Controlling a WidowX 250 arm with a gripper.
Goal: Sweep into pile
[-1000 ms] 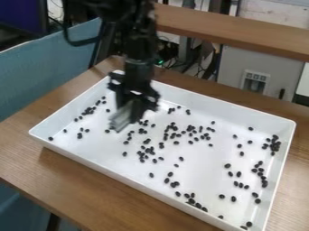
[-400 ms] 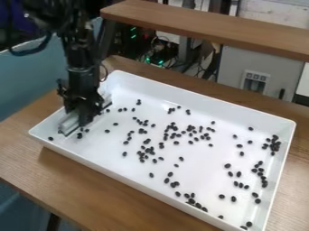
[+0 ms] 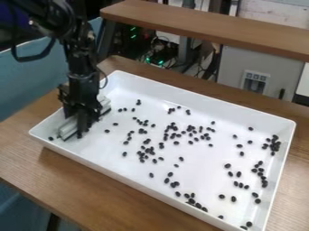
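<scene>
So the black arm (image 3: 78, 56) comes in at the top left corner, angles down to a chunky joint (image 3: 55, 20), then bends and drops pretty much straight down. A fat black cable (image 3: 26, 59) loops off its left side in the view, and there's a skinnier one (image 3: 106, 82) curving out on the right, lower down. Wrist's (image 3: 80, 83) close to upright, over at the left of the view, with the jaws right below it, pointing down and clamped, not gaping.

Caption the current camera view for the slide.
Robot hand holding a pale sweeping tool at one end of a white tray scattered with black beans.
</scene>
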